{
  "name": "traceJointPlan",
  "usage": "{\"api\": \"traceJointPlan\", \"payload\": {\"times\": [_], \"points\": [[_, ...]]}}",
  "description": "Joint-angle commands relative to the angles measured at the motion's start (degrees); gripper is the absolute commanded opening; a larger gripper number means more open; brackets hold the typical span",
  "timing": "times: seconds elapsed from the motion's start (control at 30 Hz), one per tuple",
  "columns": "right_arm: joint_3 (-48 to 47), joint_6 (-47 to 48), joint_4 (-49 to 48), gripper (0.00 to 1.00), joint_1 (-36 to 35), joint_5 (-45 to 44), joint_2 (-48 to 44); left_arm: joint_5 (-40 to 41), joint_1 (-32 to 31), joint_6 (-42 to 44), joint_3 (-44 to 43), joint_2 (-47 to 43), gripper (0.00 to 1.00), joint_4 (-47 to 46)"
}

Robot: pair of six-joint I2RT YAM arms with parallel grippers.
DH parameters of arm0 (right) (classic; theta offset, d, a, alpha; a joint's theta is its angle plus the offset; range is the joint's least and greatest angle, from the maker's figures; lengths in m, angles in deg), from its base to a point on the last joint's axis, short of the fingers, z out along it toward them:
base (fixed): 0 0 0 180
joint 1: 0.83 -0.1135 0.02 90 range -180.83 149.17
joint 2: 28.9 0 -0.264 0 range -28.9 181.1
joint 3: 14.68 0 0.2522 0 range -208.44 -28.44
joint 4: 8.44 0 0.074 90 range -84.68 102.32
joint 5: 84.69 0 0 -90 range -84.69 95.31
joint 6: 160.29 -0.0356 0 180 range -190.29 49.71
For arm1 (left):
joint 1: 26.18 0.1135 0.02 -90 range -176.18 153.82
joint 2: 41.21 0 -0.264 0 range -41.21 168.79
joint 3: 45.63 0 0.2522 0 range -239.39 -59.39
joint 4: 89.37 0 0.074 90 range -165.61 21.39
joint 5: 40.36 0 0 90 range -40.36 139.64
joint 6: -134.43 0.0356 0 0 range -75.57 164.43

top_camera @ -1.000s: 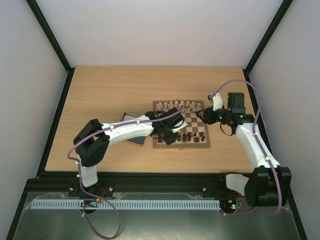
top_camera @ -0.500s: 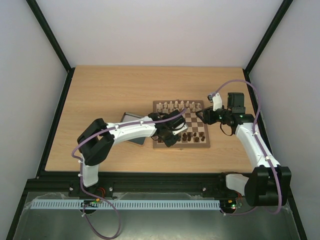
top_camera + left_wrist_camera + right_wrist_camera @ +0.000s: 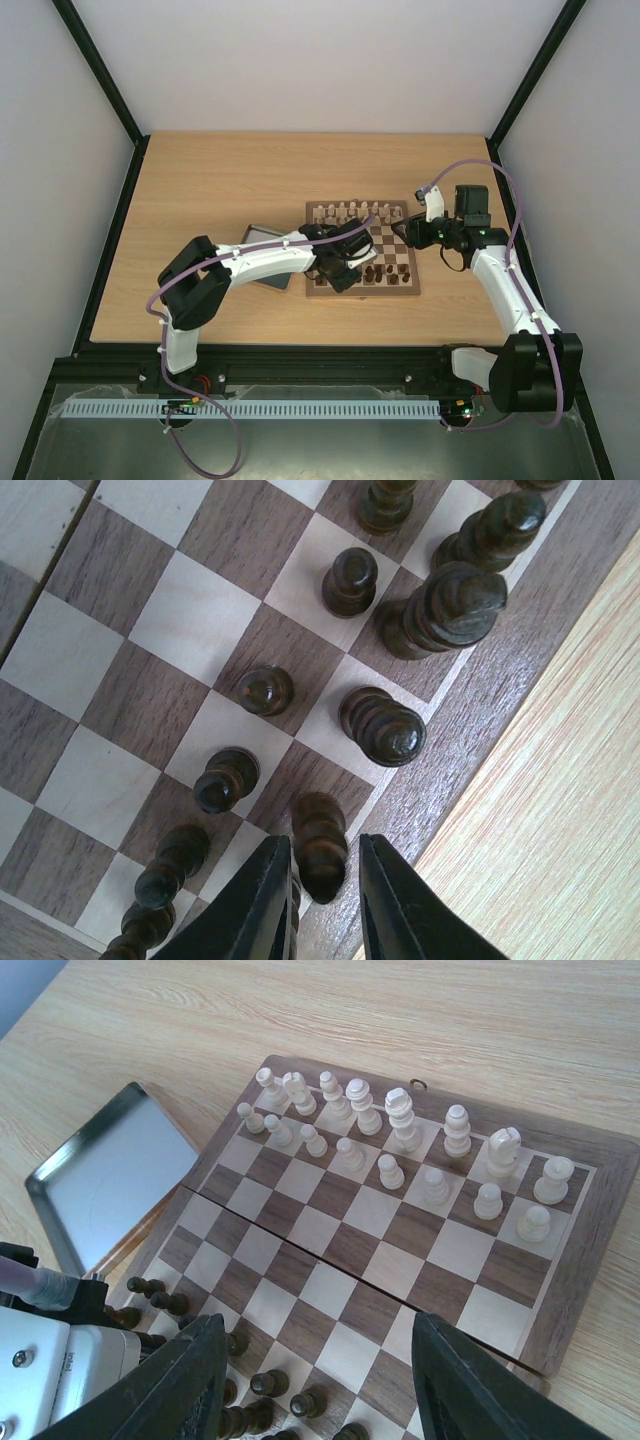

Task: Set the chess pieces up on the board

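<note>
Your left claw (image 3: 322, 842) is down over the board (image 3: 380, 245), at the board's corner nearest the near-left corner of the bench (image 3: 200, 190). Its fingers (image 3: 262, 900) stand a little apart, one on either side of a dark piece (image 3: 318, 830). A thin gap shows between that piece and the right-hand finger. On the other side the finger's edge meets the piece's outline, and you cannot tell from the wrist view whether they touch. That dark piece stands upright in the board's outermost row, just beside the brown border.

The other dark pieces (image 3: 382, 725) stand in two loose rows along the board's side facing the near edge of the bench. The taller ones are against the border and the shorter ones are one row in. The light pieces (image 3: 400, 1150) fill two rows on the side facing the far edge. The squares between the two sets are bare.

The board itself lies a little right of the bench's middle, closer to the right edge than the left. A metal tray (image 3: 110, 1175) sits just beside its left side, partly under your left arm.

Your right claw (image 3: 318, 1322) hangs above the board's right side, spread wide with nothing between its fingers.
</note>
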Motion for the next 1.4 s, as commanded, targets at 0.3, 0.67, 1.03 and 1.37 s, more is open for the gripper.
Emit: {"api": "traceJointPlan", "payload": {"times": [0.3,0.67,1.03,1.37], "points": [[0.36,-0.29,1.13,0.53,0.07,1.97,0.08,1.08,-0.42,-1.02,-1.76,-3.65,0.33,0.33],[0.27,-0.42,0.50,0.53,0.07,0.86,-1.64,2.25,7.07,1.10,2.44,-14.08,0.98,-1.18],[-3.62,-12.80,-5.24,0.98,0.15,-12.97,-5.39,5.94,21.08,-5.41,12.05,-27.25,0.99,-9.78],[-11.26,-22.54,-7.73,0.99,0.10,-27.48,-8.21,21.02,26.91,-9.90,14.10,-38.92,0.99,-15.84]]}}
